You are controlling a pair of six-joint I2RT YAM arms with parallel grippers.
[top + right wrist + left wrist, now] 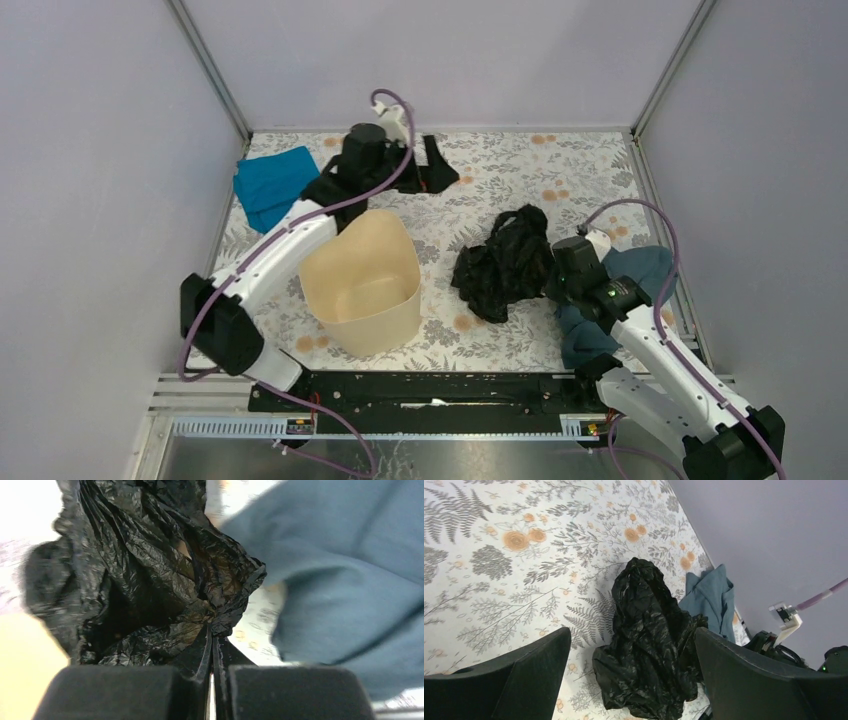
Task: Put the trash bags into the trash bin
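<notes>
Trash bags (pixel 505 262) are lying crumpled on the surface (pixel 470 200), the right tool (pixel 212 642) pinching one edge. Left tool (pixel 632 635) is hanging wide open.

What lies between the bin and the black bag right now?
Nothing stands there: the top external view shows only a bare strip of floral table between the trash bin and the trash bag.

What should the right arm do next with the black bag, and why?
Probably let go of the trash bag for the left gripper to take: the right gripper looks shut on a fold of it, and it lies beside the bin.
</notes>
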